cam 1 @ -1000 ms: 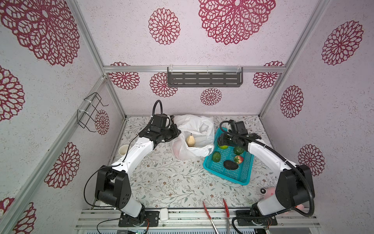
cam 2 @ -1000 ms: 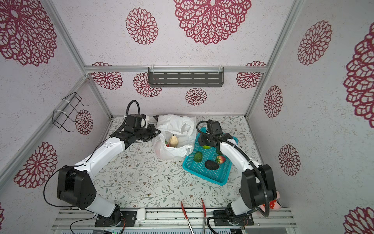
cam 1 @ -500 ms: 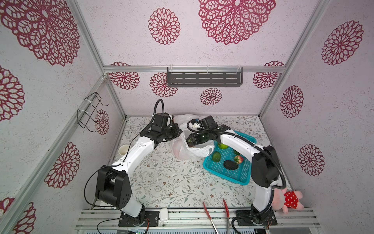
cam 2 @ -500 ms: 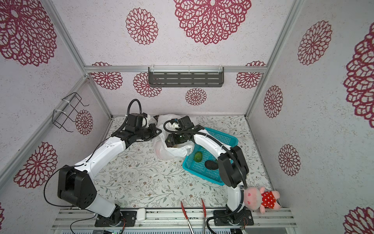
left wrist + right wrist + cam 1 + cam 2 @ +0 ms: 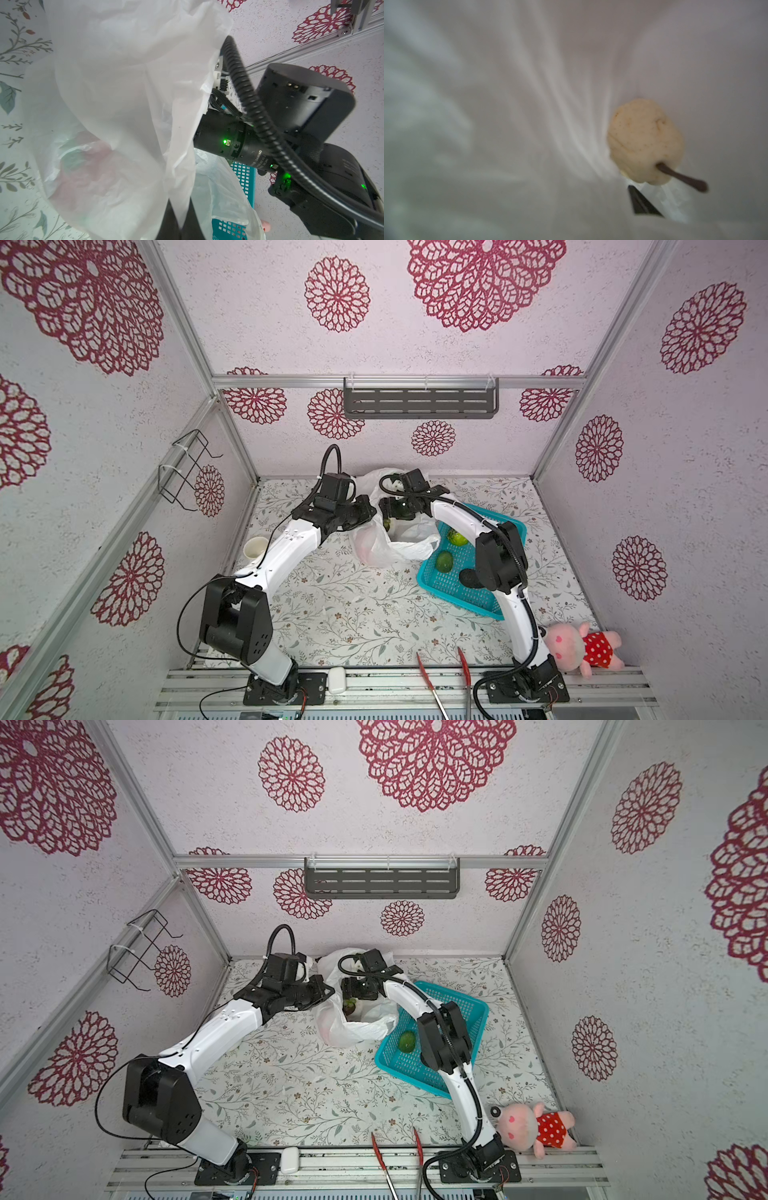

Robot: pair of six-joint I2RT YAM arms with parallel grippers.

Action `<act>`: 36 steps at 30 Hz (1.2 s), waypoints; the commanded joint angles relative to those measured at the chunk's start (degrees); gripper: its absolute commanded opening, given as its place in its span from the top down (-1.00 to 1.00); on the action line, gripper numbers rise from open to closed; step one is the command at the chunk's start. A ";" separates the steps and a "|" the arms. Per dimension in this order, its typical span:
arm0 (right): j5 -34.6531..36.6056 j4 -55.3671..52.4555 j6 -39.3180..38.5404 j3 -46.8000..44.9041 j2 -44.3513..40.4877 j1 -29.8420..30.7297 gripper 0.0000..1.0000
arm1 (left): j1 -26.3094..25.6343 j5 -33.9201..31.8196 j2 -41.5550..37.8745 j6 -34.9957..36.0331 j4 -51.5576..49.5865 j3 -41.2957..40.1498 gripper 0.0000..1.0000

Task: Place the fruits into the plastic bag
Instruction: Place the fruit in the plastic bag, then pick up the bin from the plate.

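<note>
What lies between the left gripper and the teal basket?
The white plastic bag, held open at its rim by the left gripper; its far side reaches the teal basket. Both top views show this.

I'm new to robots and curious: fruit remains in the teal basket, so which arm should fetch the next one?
Probably the right: the right gripper hangs over the bag right beside the basket, while the left gripper is shut on the bag's edge, holding it open.
</note>
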 commanded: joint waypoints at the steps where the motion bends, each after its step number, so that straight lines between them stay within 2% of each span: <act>1: -2.13 7.62 0.28 -5.06 -9.48 -0.12 -0.72 | -0.33 -1.95 0.08 0.40 -0.61 1.07 1.00; 5: -3.10 12.59 0.31 -14.34 -18.66 -1.06 -0.74 | -0.26 -3.53 -0.03 0.26 -1.27 0.94 1.00; 13: -0.99 11.91 -1.60 -33.07 -37.70 -3.30 -0.73 | -0.27 -4.60 -0.10 -0.30 -1.18 1.16 1.00; 18: 6.72 12.67 0.80 -46.89 -51.88 -7.57 -0.73 | -0.27 -4.56 -0.12 -0.30 -1.39 1.16 1.00; 23: 20.34 11.13 4.25 -58.78 -61.51 -13.36 -0.73 | -0.28 -4.64 0.06 -0.21 -1.53 1.32 1.00; 25: 22.74 9.54 4.46 -61.43 -62.14 -14.51 -0.73 | -0.27 -4.67 0.23 -0.12 -1.70 1.64 1.00; 26: 21.74 8.93 3.75 -62.21 -61.48 -14.79 -0.72 | -0.29 -4.62 0.32 -0.12 -1.84 1.81 1.00; 31: 6.59 8.53 -1.25 -62.83 -54.40 -13.11 -0.63 | -0.29 -4.52 0.76 -0.30 -1.97 2.29 1.00; 36: 6.59 3.91 -3.27 -60.38 -46.62 -9.84 -0.58 | -0.39 -4.35 0.81 -0.78 -2.06 2.57 1.00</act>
